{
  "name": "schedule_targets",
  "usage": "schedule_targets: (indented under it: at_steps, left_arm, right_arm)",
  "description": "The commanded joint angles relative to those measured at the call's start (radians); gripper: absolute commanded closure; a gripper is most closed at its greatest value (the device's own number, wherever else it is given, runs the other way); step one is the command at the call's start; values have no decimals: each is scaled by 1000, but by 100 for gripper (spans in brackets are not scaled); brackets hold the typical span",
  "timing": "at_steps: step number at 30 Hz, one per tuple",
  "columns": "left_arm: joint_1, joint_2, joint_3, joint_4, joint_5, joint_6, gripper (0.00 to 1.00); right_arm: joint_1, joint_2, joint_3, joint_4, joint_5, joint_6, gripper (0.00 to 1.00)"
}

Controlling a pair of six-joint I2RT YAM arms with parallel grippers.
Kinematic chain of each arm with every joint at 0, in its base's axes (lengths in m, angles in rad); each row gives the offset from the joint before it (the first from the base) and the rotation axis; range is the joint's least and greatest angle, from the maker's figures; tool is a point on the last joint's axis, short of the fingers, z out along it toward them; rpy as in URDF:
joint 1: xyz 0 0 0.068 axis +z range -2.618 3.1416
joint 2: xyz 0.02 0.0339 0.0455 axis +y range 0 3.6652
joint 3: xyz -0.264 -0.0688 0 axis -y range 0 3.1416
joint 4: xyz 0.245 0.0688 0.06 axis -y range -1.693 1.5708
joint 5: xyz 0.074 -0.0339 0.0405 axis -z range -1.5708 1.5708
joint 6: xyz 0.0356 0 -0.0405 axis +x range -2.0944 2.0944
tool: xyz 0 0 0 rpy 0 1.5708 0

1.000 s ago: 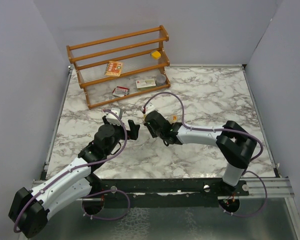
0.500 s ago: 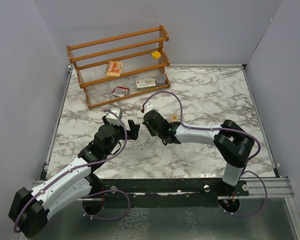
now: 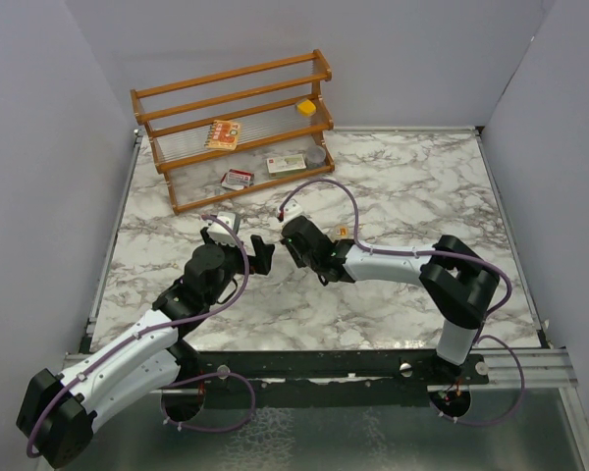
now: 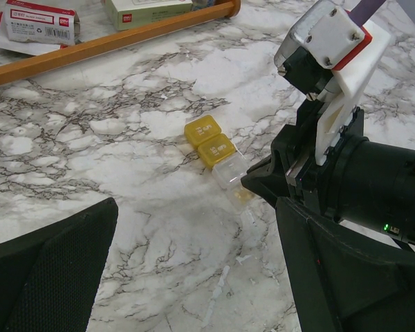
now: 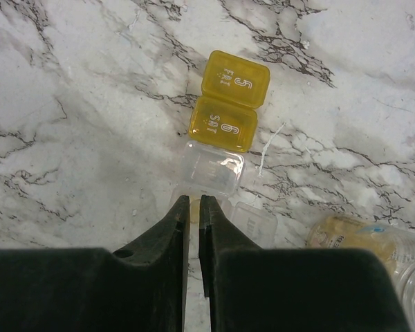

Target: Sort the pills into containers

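Step, as a judgement: pill transfer at the organiser, roughly mid-way across the white grey-veined marble tabletop (image 3: 412, 186), clear of every edge and slightly toward the left one.

The black two-finger left gripper (image 4: 197, 207) hovers beside the work with its jaws fully spread, holding nothing.

The black right gripper (image 5: 194, 202) points down at the strip. Its jaws are all but closed, with only a thin slit between them. A small yellowish pill shows in the slit, but contact with the cell below can't be told.

The round amber-tinted translucent jar (image 5: 360, 242) appears to lie on its side just beside the strip's clear end.

The squarish translucent pill-box strip (image 5: 218, 142) has two yellow lids (image 5: 234, 79), marked 5 FRI and 6 SAT, then a clear cell (image 5: 211, 168). The right gripper's tips sit just past that cell, over a yellowish-tinted one.

Next move probably calls for a tiny, well-centred jaw motion over that cell. The jar is close enough to get knocked.
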Motion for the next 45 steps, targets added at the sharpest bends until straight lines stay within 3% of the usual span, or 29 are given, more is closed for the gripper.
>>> schedule_targets:
  at_steps: [1, 17, 24, 28, 32, 37, 41, 45]
  left_arm:
    - [2, -12, 15, -11, -19, 1, 1]
    - [2, -18, 17, -19, -19, 0, 1]
    - [2, -11, 17, -15, -16, 1, 1]
    - [2, -3, 17, -8, -10, 1, 1]
    - [2, -4, 18, -9, -7, 0, 1]
    - [2, -10, 17, -11, -5, 1, 1]
    - [2, -15, 15, -16, -5, 4, 1]
    - [2, -9, 18, -13, -6, 5, 1]
  right_arm:
    - [3, -1, -12, 11, 21, 26, 89]
    - [3, 20, -20, 15, 29, 29, 81]
    - [3, -53, 6, 14, 50, -11, 81]
    - [2, -120, 38, -1, 115, -56, 81]
    - [-6, -180, 44, 14, 274, -123, 81]
    - [-188, -222, 51, -44, 167, -54, 82]
    - [-336, -286, -9, 2, 48, -26, 82]
    - [-437, -252, -17, -16, 20, -6, 83]
